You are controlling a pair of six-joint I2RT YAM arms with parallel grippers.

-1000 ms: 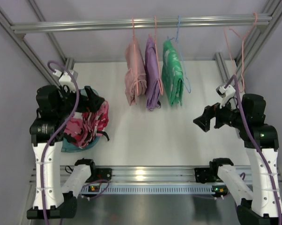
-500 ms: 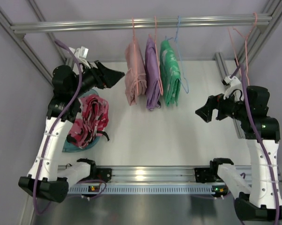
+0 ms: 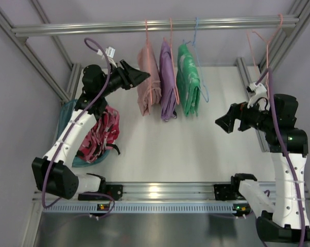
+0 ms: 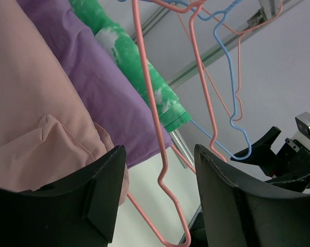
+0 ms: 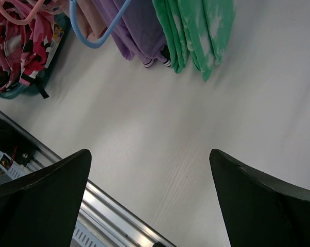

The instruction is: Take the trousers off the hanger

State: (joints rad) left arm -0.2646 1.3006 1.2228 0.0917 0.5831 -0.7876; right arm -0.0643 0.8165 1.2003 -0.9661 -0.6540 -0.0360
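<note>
- Under the rail (image 3: 93,27), the trousers (image 3: 148,85) hang from the hanger (image 3: 146,33), long axis vertical, ends pointing down.
- Left fingers (image 4: 103,180) spread beside them; right fingers (image 5: 41,185) spread.

The left gripper (image 4: 160,206) sits at six o'clock, jaws spread wide. The trousers (image 4: 26,103) fill nine to eleven o'clock, seemingly brushing the seven o'clock finger (image 4: 101,200). The hanger (image 4: 155,116) wire drops from twelve between the fingers, crossing the purple garment (image 4: 88,77).
</note>
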